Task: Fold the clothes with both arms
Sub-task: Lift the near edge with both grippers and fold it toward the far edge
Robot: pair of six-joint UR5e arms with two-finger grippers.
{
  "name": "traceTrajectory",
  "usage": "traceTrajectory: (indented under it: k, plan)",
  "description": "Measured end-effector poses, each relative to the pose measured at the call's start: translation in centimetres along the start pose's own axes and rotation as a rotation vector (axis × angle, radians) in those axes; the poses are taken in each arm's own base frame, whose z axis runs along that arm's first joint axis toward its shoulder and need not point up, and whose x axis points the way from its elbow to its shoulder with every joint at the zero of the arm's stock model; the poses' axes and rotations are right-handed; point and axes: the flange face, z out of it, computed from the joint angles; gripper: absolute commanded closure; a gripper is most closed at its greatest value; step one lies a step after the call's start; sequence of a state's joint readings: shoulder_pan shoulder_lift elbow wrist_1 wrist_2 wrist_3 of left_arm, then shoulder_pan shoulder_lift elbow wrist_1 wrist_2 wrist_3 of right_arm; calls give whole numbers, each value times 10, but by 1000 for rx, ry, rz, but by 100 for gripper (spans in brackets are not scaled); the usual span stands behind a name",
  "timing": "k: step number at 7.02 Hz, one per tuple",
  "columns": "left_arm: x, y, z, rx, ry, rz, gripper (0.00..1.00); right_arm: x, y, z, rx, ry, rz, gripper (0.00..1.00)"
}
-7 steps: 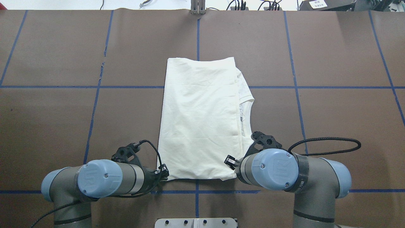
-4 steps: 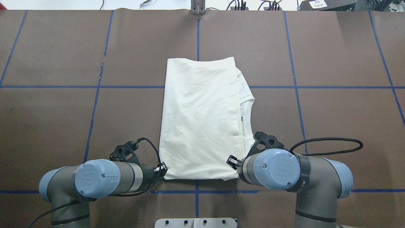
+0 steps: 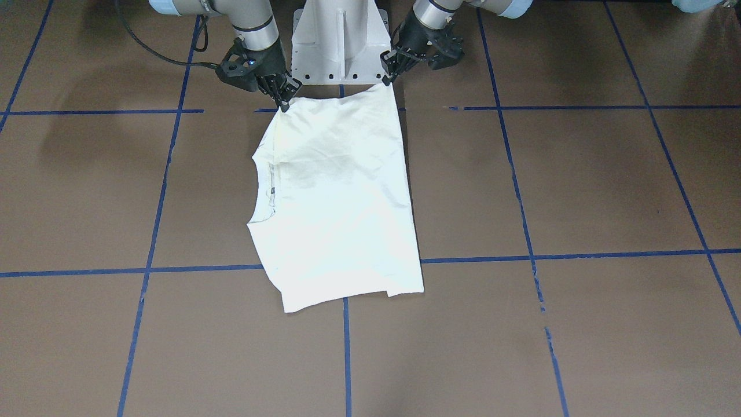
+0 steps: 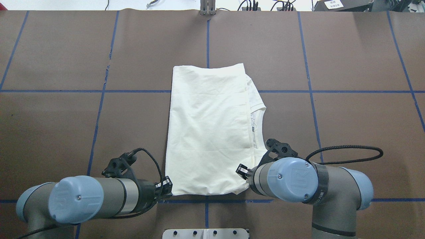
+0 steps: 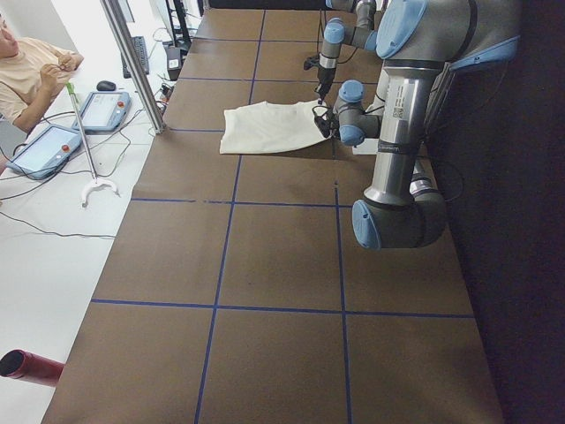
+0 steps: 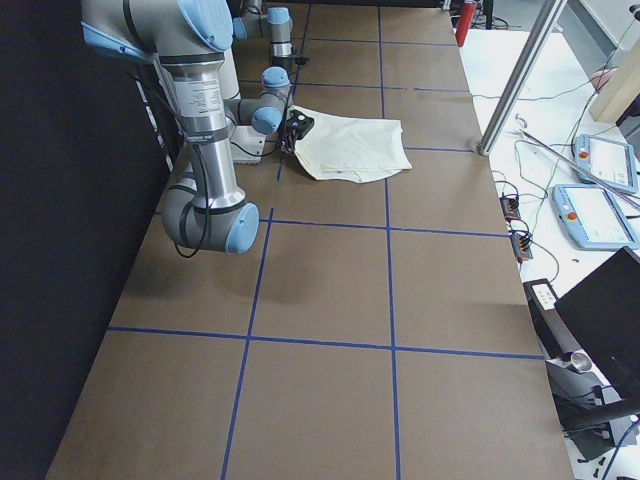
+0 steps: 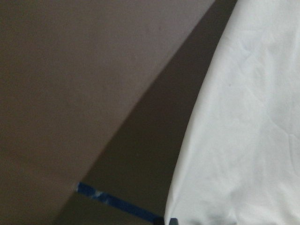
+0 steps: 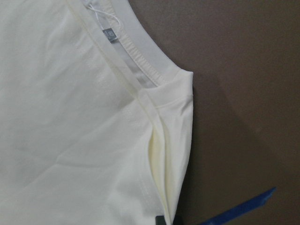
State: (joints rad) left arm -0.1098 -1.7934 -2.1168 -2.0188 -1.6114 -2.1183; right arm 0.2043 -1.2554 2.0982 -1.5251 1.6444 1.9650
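- Got left jaws and right jaws clenched on the near corners of the T-shirt [image 4: 209,132], folded flat mid-surface [image 4: 348,116].
- Could drop a corner mid-lift with pinches this thin.
- Might skew the fold if raised unevenly.
- Could also shed loose layers near the collar [image 8: 145,56].

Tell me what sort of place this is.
Likely a robotics lab recording manipulation data: a table with a blue tape grid, the left arm and right arm holding a T-shirt by its corners, and an operator beside teach pendants.
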Motion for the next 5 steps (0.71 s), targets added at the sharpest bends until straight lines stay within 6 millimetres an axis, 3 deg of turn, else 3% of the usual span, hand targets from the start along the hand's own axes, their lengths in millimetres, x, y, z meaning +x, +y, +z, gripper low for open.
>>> traceTrajectory:
  k: [2, 3, 4, 5]
  plan:
    - [-4, 22, -29, -29, 1, -29, 100, 20, 10, -32, -37, -28, -21, 100]
    - [-2, 20, -38, -6, -20, -51, 100, 17, 7, -45, -39, -53, -16, 100]
    - [10, 9, -42, 41, -34, -57, 100, 6, -5, -54, -21, -83, 2, 100]
    - [39, -7, -52, 95, -17, -32, 100, -11, -25, -58, 13, -110, 30, 100]
